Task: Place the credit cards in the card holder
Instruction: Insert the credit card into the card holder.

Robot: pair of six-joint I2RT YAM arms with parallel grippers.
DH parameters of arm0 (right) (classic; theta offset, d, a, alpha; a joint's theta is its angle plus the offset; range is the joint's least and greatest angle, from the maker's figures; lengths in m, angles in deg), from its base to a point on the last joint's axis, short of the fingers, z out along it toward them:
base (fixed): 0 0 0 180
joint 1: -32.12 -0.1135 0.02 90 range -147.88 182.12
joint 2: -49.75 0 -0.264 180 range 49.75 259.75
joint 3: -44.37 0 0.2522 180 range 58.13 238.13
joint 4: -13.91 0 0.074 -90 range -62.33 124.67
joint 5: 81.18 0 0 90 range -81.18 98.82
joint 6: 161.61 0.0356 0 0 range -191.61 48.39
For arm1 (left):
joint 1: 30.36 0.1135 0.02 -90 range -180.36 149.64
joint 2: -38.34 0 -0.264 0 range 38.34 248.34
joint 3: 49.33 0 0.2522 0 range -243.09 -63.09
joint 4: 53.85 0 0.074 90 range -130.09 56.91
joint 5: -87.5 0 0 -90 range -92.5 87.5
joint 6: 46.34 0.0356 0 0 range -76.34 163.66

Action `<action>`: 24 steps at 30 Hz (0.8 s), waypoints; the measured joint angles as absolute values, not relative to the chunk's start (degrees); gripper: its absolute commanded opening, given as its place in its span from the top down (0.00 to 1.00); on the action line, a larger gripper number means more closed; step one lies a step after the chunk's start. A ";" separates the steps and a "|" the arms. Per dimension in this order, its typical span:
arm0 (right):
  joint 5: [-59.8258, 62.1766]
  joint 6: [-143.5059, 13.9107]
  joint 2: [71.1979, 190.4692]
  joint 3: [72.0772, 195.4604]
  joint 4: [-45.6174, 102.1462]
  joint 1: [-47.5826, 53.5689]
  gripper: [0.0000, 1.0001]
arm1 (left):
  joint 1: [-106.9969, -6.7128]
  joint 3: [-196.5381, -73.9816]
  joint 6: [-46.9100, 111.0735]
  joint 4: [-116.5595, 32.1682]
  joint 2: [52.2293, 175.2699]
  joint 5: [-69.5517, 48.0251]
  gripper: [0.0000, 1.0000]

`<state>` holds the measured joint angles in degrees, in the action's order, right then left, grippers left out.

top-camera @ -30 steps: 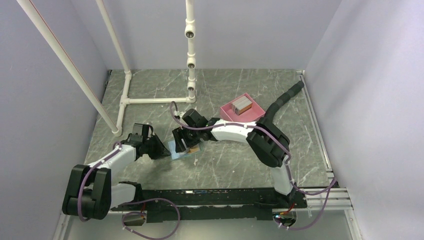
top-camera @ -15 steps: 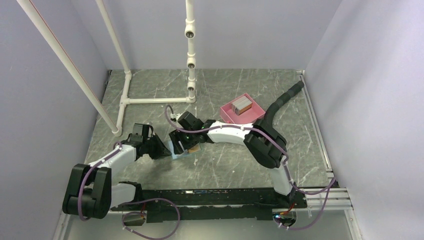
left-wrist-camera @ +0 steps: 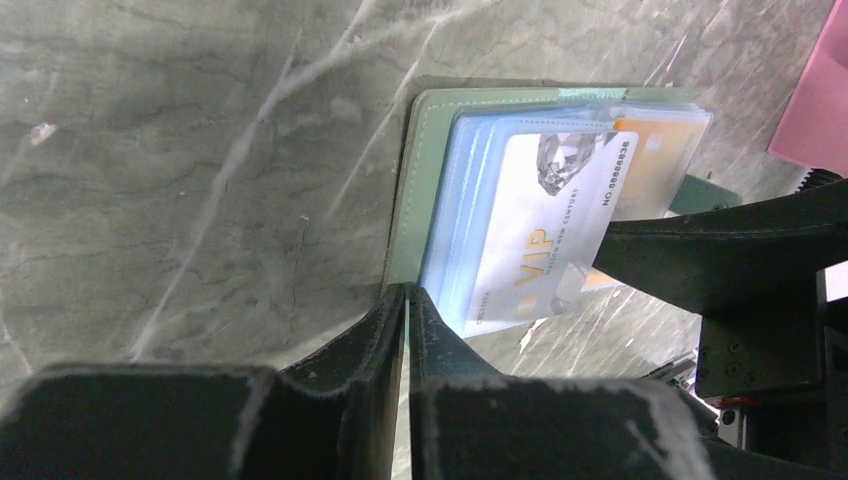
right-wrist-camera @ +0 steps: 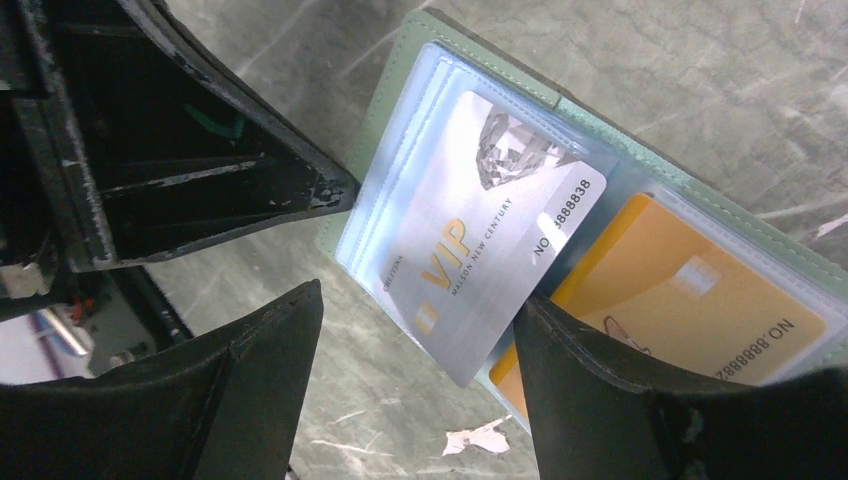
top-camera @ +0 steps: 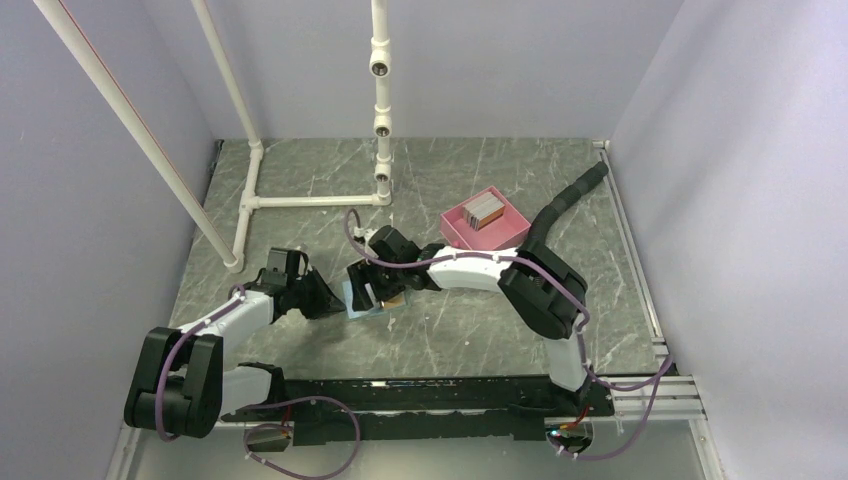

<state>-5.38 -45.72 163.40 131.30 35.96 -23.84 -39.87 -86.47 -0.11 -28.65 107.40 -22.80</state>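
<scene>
- Only the wrist views show the card holder (left-wrist-camera: pixel 420 190) lying open, with a silver VIP card (right-wrist-camera: pixel 470 240) partly in its clear sleeve and an orange card (right-wrist-camera: pixel 680 300) sleeved beside it.
- The left gripper (left-wrist-camera: pixel 405 295) pinches the holder's edge. The right gripper (right-wrist-camera: pixel 418 300) straddles the silver card, jaws apart.
- The top view shows the pink tray (top-camera: pixel 505 228) of spare cards (top-camera: pixel 483 210) beyond the holder, on a marble table (top-camera: pixel 480 320) between lilac walls (top-camera: pixel 730 150).
- The right jaws have spread wider than a second ago.

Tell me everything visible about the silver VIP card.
The silver VIP card is thin glossy plastic with gold lettering, a diamond graphic and a printed number. It lies tilted, partly slid into a clear sleeve of the open card holder, one end jutting out beside an orange card. The open right gripper straddles that end.
</scene>
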 measured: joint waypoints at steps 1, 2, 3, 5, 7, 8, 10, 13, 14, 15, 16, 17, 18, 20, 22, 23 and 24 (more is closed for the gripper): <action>-6.41 -45.07 163.09 130.40 34.81 -23.45 0.27 | -39.87 -86.47 -0.13 -28.65 107.40 -22.80 0.87; -8.31 -43.82 162.24 128.44 32.64 -22.66 0.27 | -39.87 -86.47 -0.13 -28.65 107.38 -22.84 0.87; -9.53 -42.84 161.74 127.34 31.64 -22.14 0.27 | -39.87 -86.47 -0.15 -28.67 107.38 -23.06 0.87; -13.51 -39.54 159.70 123.02 27.81 -20.26 0.27 | -39.92 -86.36 -0.13 -28.63 107.16 -23.36 0.87; -16.00 -36.83 158.24 120.37 26.74 -18.31 0.30 | -39.92 -85.88 -0.22 -28.43 107.05 -23.23 0.87; -16.37 -35.91 158.04 120.13 26.85 -17.62 0.32 | -39.85 -85.81 -0.35 -28.37 107.05 -23.45 0.87; -16.20 -34.95 158.04 120.13 27.05 -16.76 0.32 | -39.87 -85.81 -0.37 -28.41 107.03 -23.58 0.87; -14.84 -34.53 157.76 120.13 28.36 -16.89 0.32 | -39.87 -85.81 -0.39 -28.41 107.03 -23.89 0.86; -13.88 -34.66 157.58 120.22 29.06 -17.22 0.33 | -39.87 -85.79 -0.41 -28.43 107.03 -24.06 0.85; -12.83 -34.99 157.50 120.55 30.15 -17.57 0.34 | -39.87 -85.77 -0.48 -28.50 107.05 -24.44 0.84; -11.65 -35.38 157.50 121.20 31.48 -18.01 0.38 | -39.87 -85.75 -0.50 -28.56 107.07 -24.74 0.84; -10.54 -35.78 157.50 121.86 32.64 -18.49 0.43 | -39.87 -85.70 -0.54 -28.76 107.14 -25.20 0.84; -9.36 -36.30 157.50 122.43 33.73 -18.90 0.47 | -39.87 -85.68 -0.54 -28.87 107.25 -25.62 0.85; -7.74 -37.22 157.65 123.21 35.31 -19.74 0.48 | -39.87 -85.61 -0.57 -29.52 107.75 -26.40 0.85; -6.60 -37.77 158.46 124.33 36.55 -20.78 0.49 | -39.87 -85.59 -0.57 -30.20 108.67 -27.21 0.86; -6.49 -37.96 159.03 124.96 36.79 -21.16 0.49 | -39.87 -85.59 -0.61 -30.77 109.30 -27.78 0.87; -6.65 -38.09 159.68 125.77 36.75 -21.64 0.49 | -39.87 -85.59 -0.74 -31.36 109.94 -28.39 0.87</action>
